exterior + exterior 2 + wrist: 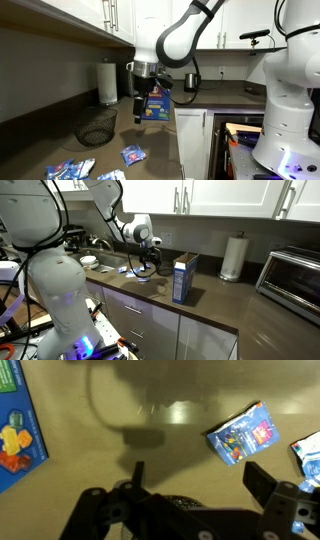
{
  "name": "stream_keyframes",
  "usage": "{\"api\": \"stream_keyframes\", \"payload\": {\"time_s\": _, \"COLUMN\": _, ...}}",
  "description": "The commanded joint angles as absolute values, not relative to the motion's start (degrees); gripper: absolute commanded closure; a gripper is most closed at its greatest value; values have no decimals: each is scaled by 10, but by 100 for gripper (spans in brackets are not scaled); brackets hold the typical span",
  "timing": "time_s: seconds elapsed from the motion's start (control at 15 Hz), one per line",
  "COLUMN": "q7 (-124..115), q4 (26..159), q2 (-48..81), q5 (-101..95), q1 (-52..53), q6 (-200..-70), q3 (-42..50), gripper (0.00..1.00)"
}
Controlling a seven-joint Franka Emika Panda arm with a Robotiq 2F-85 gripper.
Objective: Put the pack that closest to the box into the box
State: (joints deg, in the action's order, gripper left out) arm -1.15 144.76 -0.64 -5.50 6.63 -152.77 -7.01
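Observation:
The box (158, 104) is a tall blue carton standing upright on the dark counter; it also shows in an exterior view (183, 277) and at the left edge of the wrist view (18, 425). The pack (243, 432), a small flat blue foil packet, lies alone on the counter, and shows in an exterior view (133, 154). My gripper (200, 485) is open and empty. It hangs above the counter between box and pack, the pack just beyond its right finger. In both exterior views the gripper (140, 103) (148, 260) is next to the box.
Several alike blue packets (72, 170) lie bunched near the counter's front; one shows at the wrist view's right edge (308, 450). A black wire mesh basket (95, 127), a paper towel roll (108, 82) (233, 257) and a toaster oven (295, 275) stand on the counter.

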Motion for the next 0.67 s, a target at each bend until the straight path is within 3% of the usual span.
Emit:
{"api": "stream_keyframes", "payload": {"time_s": 0.0, "q7": 18, "q4": 1420, "q2": 28, "q5": -35, "q1": 76, "q6": -1505, "q3": -78, "gripper": 0}}
{"api": "stream_keyframes", "payload": {"time_s": 0.6, "q7": 16, "q4": 1400, "q2": 93, "q5": -47, "q1": 93, "q6": -1528, "q3": -97, "gripper": 0}}
